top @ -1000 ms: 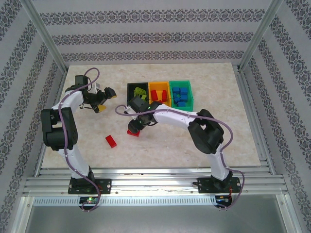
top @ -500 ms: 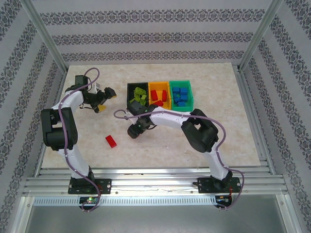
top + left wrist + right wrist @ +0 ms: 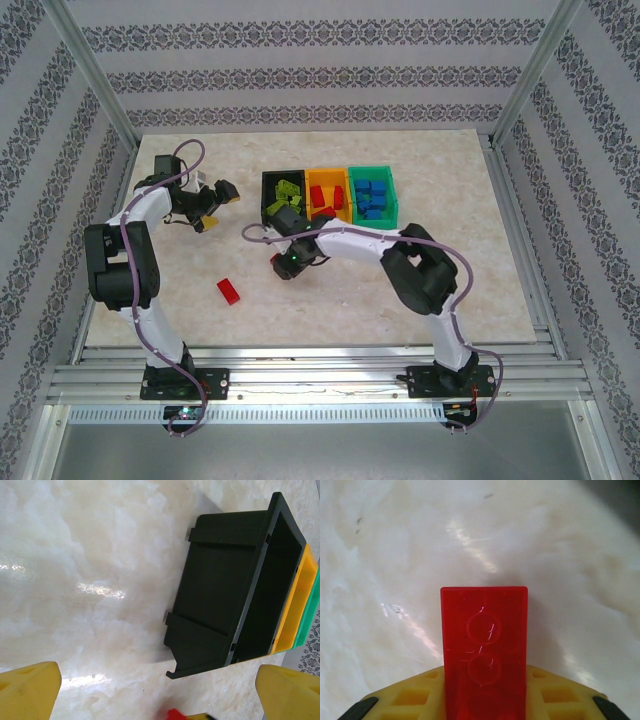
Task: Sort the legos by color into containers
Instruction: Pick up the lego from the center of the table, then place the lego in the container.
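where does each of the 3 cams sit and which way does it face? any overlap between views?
Top external: above and behind the arm bases, looking down on the table; both arms, left gripper, right gripper.
Left wrist: on the left arm, facing the outer wall of the black bin; yellow fingertips wide apart at the bottom corners.
Right wrist: on the right arm, close over the tabletop; red brick between its yellow fingers.
Shared: black bin in top and left wrist; red brick in top and right wrist.
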Robot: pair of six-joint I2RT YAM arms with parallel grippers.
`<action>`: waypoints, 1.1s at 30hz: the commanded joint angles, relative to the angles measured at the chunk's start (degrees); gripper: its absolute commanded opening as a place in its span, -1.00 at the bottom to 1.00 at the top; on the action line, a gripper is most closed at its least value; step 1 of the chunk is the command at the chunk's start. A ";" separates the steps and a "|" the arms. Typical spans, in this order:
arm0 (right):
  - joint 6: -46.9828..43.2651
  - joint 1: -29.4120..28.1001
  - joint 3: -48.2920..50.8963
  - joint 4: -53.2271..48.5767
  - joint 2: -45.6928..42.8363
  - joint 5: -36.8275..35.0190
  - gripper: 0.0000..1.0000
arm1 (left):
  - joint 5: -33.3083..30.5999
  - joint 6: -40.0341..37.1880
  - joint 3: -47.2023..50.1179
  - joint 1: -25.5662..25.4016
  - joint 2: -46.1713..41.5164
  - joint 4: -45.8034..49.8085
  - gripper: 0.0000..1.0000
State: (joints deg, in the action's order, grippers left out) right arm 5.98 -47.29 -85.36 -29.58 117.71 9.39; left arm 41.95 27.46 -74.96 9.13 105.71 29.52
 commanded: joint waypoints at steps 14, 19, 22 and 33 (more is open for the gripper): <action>7.10 16.94 -15.45 -2.65 0.31 -8.84 -0.12 | 0.22 -0.94 -0.27 0.81 -0.04 0.97 0.99; 8.01 14.29 -14.22 -2.30 -2.07 -8.98 0.09 | -0.02 -1.17 -0.36 0.81 0.11 1.31 0.99; 8.00 11.95 -10.85 -2.13 -4.41 -9.47 0.11 | 0.14 -0.89 -0.54 0.81 0.11 1.01 0.99; 3.77 -4.03 -3.39 1.17 -4.99 -1.82 0.17 | -0.04 -1.01 -0.54 0.81 -0.37 1.24 0.99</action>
State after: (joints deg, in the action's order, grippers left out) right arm 11.38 -48.80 -88.71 -29.45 111.53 4.89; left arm 41.95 27.49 -74.96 9.13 105.71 29.52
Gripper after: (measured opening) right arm 0.579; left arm 0.997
